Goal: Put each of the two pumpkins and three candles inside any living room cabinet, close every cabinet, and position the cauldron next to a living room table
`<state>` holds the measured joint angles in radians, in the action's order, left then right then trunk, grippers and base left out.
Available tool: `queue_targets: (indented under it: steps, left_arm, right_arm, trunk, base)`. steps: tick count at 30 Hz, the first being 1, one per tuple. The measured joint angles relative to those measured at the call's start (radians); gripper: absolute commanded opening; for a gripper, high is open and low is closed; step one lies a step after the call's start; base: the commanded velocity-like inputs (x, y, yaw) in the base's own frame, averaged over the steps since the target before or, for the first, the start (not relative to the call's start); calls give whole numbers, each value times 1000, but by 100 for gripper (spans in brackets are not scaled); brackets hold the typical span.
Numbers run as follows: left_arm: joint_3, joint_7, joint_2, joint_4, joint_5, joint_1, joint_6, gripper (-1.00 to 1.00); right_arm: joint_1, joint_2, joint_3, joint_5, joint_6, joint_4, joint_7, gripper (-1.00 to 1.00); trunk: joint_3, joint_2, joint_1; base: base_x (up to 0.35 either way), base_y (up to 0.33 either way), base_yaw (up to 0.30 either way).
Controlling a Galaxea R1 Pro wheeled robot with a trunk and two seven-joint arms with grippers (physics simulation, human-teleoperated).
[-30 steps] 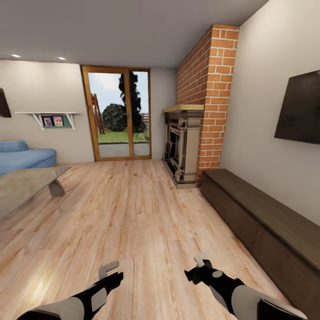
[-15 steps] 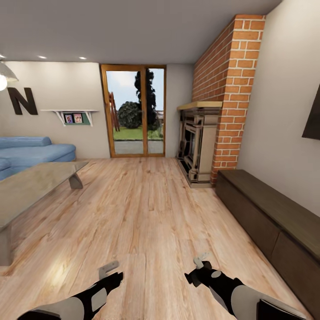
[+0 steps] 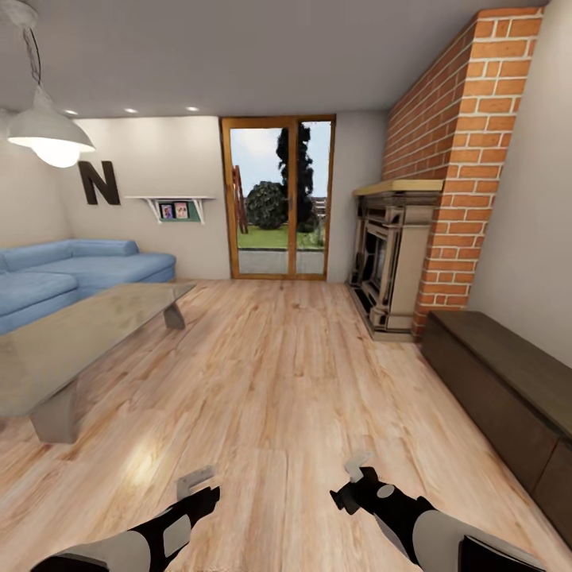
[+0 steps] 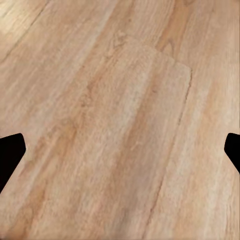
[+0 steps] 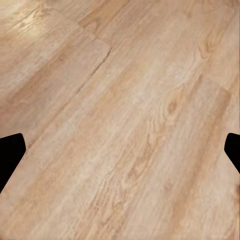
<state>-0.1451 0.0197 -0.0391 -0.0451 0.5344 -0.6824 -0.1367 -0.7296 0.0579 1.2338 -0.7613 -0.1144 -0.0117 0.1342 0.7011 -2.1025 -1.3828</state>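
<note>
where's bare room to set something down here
The coffee table top at the left is bare, and so is the dark cabinet top along the right wall. Between them lies open wood floor, running to the glass door. Nothing looks crowded.

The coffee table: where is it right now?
In the head view the coffee table stands on the wooden floor at the robot's left, in front of the blue sofa, across the room from the dark cabinet.
</note>
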Motion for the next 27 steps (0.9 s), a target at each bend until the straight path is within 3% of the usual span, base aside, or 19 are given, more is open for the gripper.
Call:
queue_targets:
  steps: [27]
  left_arm:
    - [0, 4, 0, 0, 0, 0, 0, 100]
  right_arm:
    - [14, 0, 0, 0, -2, 0, 0, 100]
  trunk:
    - [0, 0, 0]
  base:
    - [0, 0, 288]
